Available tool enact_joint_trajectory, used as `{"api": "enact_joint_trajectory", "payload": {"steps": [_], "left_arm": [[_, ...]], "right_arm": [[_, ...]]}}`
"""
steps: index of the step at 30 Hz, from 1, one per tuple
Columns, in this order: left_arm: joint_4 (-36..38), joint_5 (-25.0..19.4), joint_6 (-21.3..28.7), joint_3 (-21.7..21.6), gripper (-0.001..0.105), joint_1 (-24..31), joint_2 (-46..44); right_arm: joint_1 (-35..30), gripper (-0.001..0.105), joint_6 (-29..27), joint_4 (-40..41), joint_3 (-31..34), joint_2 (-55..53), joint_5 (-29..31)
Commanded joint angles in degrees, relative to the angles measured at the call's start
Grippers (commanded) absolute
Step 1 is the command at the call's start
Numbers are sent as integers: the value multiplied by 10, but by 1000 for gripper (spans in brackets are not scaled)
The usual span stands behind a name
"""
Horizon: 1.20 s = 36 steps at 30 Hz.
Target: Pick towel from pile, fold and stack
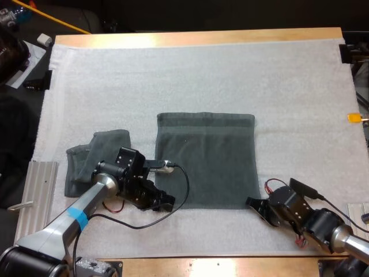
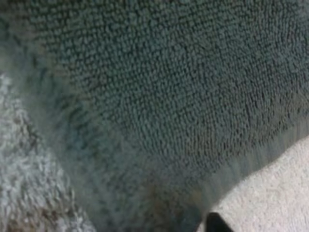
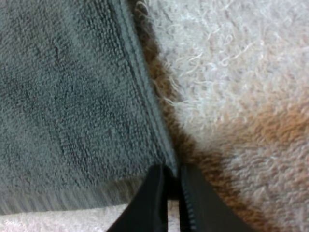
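1. White mat [image 1: 190, 75] covers nearly all of the wooden table [image 1: 190, 38]. Its nap should keep cloth from sliding, which I judge is why the folding happens on it.
2. One dark grey-green spread towel [image 1: 207, 158] lies flat and square at the mat's middle, its banded edge on the far side. That is the piece being worked.
3. A bunched towel [image 1: 86, 158] sits just to its left, with a strip of mat between them. I take it for what is left of the pile, parked clear so it won't catch in the fold.
4. The right gripper [image 1: 253, 206] is down at the spread towel's near right corner. From its wrist camera the two black fingers [image 3: 152, 203] are drawn close with the corner's hem pinched between them, so I read it as clamped on the cloth.
5. The left gripper [image 1: 166, 201] is low over the near left corner, with the cloth very close under its camera. Whether it is clenched or released I cannot tell.
6. Both arms sit at the two near corners because a clean half fold needs that edge lifted evenly and carried toward the far edge.
7. My judgement is that the pick and spreading are done, the fold is at its grasping step, and stacking is not yet begun. The risk is one corner slipping, which would skew the fold.
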Motion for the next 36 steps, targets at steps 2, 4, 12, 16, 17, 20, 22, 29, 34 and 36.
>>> {"api": "enact_joint_trajectory", "payload": {"steps": [2,4,12,16,17,20,22,29,34,36], "left_arm": [[5,6,4,1,11,0,3],[16,8,10,1,1,1,1],[85,15,46,0,0,-3,-37],[134,19,60,1,0,-14,-78],[145,19,63,2,0,-20,-89],[173,19,68,3,0,-42,-115],[188,15,72,4,0,-61,-132],[166,15,69,3,0,-70,-141],[114,51,42,-6,0,-47,-134],[103,69,38,-20,0,-35,-131]], "right_arm": [[-1,0,-8,5,0,2,-8],[0,0,-15,5,-1,1,-14],[-2,0,-53,67,-28,-35,-16],[-3,0,-70,136,-51,-68,-23],[-2,0,-73,152,-55,-76,-27],[8,0,-82,197,-67,-99,-43],[25,0,-83,223,-75,-110,-54],[60,0,-59,225,-82,-128,-55],[45,0,-36,182,-82,-123,-53],[44,0,-33,176,-82,-127,-54]]}}
